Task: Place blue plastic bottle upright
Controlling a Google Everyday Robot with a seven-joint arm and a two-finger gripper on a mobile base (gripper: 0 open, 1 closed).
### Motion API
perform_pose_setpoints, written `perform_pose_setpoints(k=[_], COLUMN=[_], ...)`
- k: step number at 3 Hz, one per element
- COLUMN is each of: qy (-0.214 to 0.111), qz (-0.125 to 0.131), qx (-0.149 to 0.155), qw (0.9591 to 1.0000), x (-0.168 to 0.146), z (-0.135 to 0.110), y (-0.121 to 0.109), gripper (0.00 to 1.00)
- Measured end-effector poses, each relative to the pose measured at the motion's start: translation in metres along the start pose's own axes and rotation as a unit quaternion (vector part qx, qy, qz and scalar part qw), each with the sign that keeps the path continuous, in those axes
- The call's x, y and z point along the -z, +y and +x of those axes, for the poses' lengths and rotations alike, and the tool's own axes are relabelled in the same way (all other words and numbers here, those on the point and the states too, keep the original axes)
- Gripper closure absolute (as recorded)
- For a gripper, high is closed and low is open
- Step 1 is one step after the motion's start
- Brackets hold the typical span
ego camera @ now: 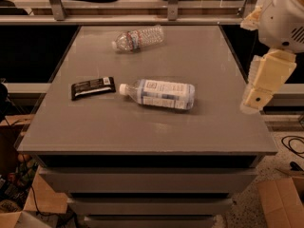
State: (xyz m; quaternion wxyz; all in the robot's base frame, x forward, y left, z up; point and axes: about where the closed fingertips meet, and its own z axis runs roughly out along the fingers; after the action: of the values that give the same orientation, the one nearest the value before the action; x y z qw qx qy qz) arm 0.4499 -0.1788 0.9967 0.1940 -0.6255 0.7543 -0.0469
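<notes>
The blue plastic bottle lies on its side near the middle of the grey table. It is clear, with a white cap pointing left and a wide pale label with a small square mark. My gripper hangs at the end of the cream arm over the table's right edge. It is to the right of the bottle and apart from it, holding nothing that I can see.
A smaller ribbed clear bottle with a red-white label lies on its side at the back. A black flat packet lies just left of the blue bottle's cap. Shelving runs behind the table, cardboard boxes stand on the floor.
</notes>
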Motion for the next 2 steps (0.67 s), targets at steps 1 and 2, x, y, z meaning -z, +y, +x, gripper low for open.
perform_pose_setpoints(k=[1,2], qy=[-0.004,-0.007], qz=[-0.021,-0.04], qx=[0.036,0.062], qw=[0.9991,0.9972], x=[-0.021,-0.041], z=[-0.033,-0.06], y=[-0.003,-0.006], gripper=[0.0,0.0])
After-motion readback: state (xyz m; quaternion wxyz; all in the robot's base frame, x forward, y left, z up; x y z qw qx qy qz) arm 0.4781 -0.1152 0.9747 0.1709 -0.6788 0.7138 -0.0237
